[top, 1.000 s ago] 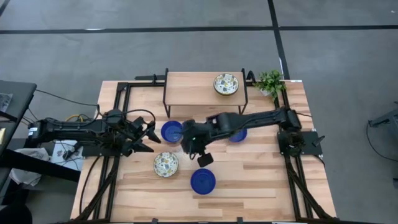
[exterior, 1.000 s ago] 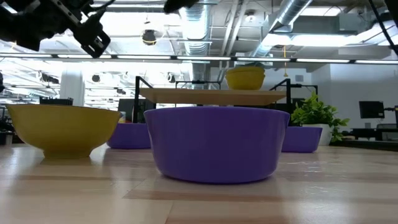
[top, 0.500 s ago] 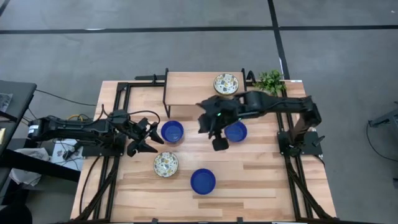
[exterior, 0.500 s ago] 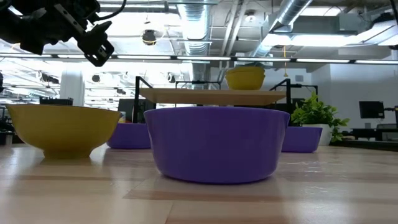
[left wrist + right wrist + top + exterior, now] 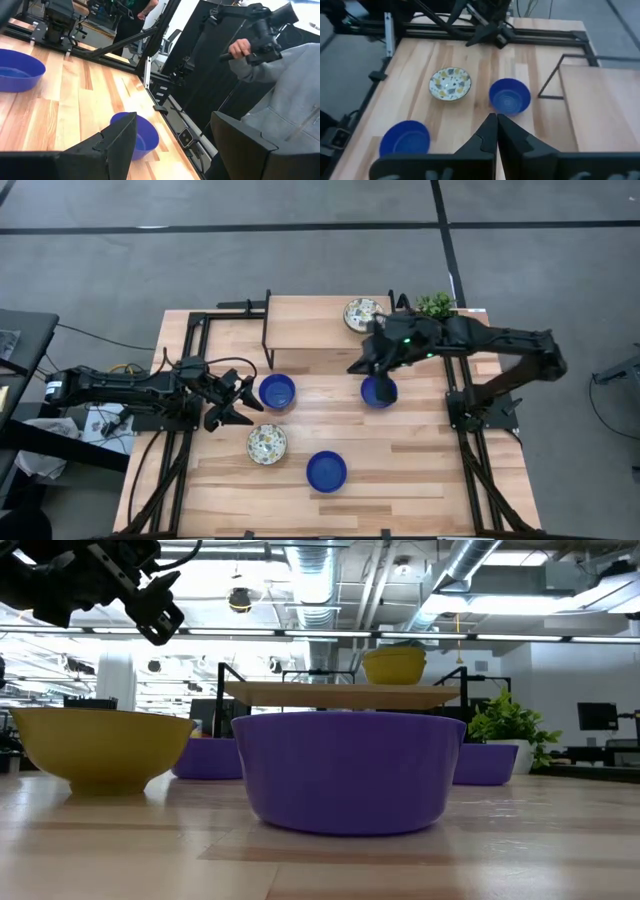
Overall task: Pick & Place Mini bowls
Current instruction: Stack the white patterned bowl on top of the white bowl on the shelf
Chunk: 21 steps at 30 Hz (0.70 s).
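Observation:
Five mini bowls show in the high view. Three are blue: one by my left gripper point(image 5: 277, 391), one under my right arm point(image 5: 378, 392), one near the front point(image 5: 326, 470). One floral bowl point(image 5: 266, 444) sits on the table and another point(image 5: 358, 312) on the raised shelf; a third floral bowl is not visible. My left gripper point(image 5: 248, 400) is open, level, just left of the left blue bowl and apart from it. My right gripper point(image 5: 362, 366) hangs shut in the air over the right blue bowl's far-left side, holding nothing; its fingers point(image 5: 496, 131) meet.
A wooden shelf on a black frame point(image 5: 320, 320) stands at the far edge, with a small plant point(image 5: 436, 307) at its right end. Black rails point(image 5: 190, 350) run along both table sides. A person in a grey sleeve point(image 5: 280, 75) stands beyond the table.
My right gripper has swung, still shut, from the table's middle beside the left blue bowl toward the right and far edge, ending over the right blue bowl near the shelf. My left gripper has edged slightly toward the left blue bowl. No bowl has moved.

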Each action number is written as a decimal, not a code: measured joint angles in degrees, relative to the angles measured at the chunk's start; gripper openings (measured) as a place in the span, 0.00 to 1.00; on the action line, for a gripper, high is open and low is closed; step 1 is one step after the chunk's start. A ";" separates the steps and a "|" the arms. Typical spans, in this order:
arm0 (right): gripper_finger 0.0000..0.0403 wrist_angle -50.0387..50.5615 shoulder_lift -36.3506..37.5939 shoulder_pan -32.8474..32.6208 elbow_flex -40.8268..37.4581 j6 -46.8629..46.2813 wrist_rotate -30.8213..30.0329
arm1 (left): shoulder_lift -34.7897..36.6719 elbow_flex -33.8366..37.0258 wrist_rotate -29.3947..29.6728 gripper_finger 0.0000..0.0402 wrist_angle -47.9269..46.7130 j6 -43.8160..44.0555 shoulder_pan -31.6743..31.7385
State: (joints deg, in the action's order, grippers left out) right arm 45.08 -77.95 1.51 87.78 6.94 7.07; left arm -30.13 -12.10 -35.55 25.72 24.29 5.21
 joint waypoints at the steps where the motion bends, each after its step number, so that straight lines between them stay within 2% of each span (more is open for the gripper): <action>1: 0.00 -0.88 1.45 0.63 -1.72 -0.54 1.51 | 0.00 0.00 0.00 0.63 0.10 0.00 0.00; 11: 0.00 -13.11 12.19 10.18 -17.68 -2.69 16.90 | 0.00 0.00 0.56 0.63 0.56 0.01 -0.02; 21: 0.00 -22.00 14.34 21.85 -26.74 -5.50 30.57 | -0.02 0.00 5.53 0.63 0.93 0.32 -0.02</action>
State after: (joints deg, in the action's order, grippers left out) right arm 23.08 -63.61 23.36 61.04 1.45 37.64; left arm -30.15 -12.10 -30.02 26.65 24.62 5.19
